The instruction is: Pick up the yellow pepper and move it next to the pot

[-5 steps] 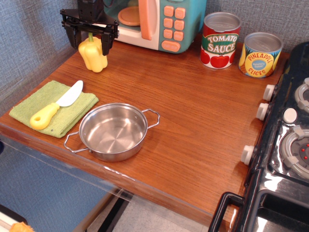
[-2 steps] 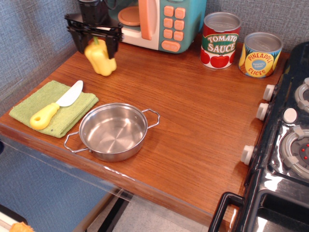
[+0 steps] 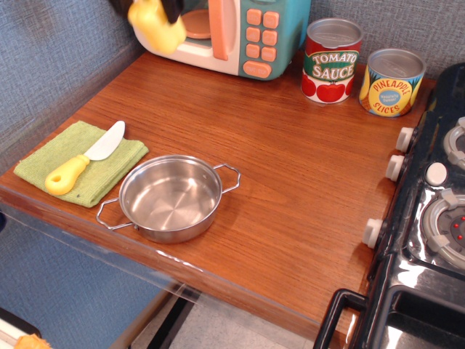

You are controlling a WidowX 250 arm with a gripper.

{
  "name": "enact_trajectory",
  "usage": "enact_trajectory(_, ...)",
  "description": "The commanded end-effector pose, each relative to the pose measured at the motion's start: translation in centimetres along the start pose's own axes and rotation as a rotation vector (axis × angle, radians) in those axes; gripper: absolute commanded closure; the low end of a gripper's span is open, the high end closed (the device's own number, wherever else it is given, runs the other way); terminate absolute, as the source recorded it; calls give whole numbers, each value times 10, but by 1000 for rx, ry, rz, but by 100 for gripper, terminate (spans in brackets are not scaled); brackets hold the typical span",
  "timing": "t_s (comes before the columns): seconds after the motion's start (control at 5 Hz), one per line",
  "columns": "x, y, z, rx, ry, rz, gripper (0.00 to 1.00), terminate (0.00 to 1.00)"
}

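The yellow pepper [image 3: 155,29] hangs in the air at the top left of the frame, in front of the toy microwave, well above the wooden counter. My gripper [image 3: 151,7] is mostly cut off by the top edge. Only dark finger parts show on either side of the pepper's top, and they are shut on it. The shiny steel pot [image 3: 171,198] with two wire loop handles stands empty near the counter's front edge, far below and in front of the pepper.
A green cloth [image 3: 109,174] with a yellow-handled toy knife [image 3: 69,173] lies left of the pot. A teal toy microwave [image 3: 247,33] stands at the back. A tomato sauce can [image 3: 331,62] and a pineapple can [image 3: 392,81] stand back right. A toy stove [image 3: 436,218] is at the right.
The gripper has lifted the pepper off the counter and carried it upward, so the gripper itself is now almost out of the frame. Nothing else has moved.
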State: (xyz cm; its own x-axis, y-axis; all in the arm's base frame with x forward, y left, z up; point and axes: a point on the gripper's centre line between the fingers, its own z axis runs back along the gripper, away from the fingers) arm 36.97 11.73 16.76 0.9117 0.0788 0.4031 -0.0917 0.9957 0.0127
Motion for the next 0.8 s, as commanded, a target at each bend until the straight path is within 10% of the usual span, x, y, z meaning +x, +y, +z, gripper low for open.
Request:
enact_trajectory(0.0, -83, -83, 34, -48, 46, -358, 100, 0)
enact_trajectory(0.6, -155, -146, 4, 16, 146, -594, 100, 0)
